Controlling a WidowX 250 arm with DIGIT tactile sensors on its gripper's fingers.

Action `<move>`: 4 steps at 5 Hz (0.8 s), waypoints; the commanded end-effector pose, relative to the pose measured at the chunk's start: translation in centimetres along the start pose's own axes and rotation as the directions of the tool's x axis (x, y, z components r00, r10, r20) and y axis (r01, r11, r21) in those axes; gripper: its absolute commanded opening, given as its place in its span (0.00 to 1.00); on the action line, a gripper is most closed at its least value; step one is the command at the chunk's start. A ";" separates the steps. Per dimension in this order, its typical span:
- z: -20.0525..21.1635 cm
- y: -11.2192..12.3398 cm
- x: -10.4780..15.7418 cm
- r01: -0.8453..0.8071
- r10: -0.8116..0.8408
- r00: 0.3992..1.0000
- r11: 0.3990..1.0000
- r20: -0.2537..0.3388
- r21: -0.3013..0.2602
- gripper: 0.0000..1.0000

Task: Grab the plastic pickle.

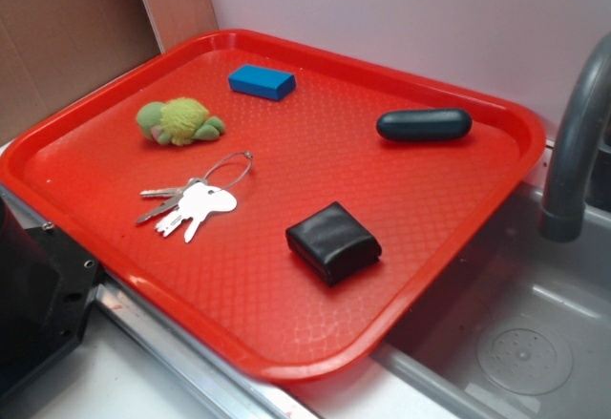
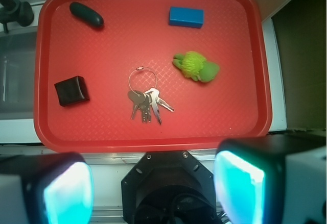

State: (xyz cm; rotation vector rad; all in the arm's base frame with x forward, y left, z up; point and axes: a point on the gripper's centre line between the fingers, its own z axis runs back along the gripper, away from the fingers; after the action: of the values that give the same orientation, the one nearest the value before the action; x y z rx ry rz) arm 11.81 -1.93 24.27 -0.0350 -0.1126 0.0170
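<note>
The plastic pickle [image 1: 424, 124] [image 2: 86, 14], dark and sausage-shaped, lies on the red tray [image 1: 449, 238] [image 2: 153, 134] near its far right corner in the exterior view. In the wrist view it sits at the tray's upper left. My gripper [image 2: 153, 191] shows only in the wrist view, high above the tray's near edge and over the robot's black base. Its two pale fingers [image 2: 239, 189] stand wide apart with nothing between them. The gripper is far from the pickle.
On the tray also lie a blue block [image 1: 262, 81] [image 2: 186, 17], a fuzzy green plush toy [image 1: 178, 121] [image 2: 196, 66], a bunch of keys [image 1: 191, 205] [image 2: 146, 101] and a squarish black block [image 1: 333, 241] [image 2: 71, 90]. A grey faucet [image 1: 573, 142] and sink [image 1: 516, 343] stand right of the tray.
</note>
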 end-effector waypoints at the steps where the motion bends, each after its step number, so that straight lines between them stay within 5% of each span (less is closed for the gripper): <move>1: 0.0 0.0 0.0 0.000 0.000 1.000 1.000 0.000 0.000 1.00; 4: -5.3 0.8 13.7 0.046 -0.043 0.997 0.998 -0.070 0.038 1.00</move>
State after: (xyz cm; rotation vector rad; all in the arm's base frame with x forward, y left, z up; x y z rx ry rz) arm 25.67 -1.45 18.91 0.0040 0.0229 -0.0385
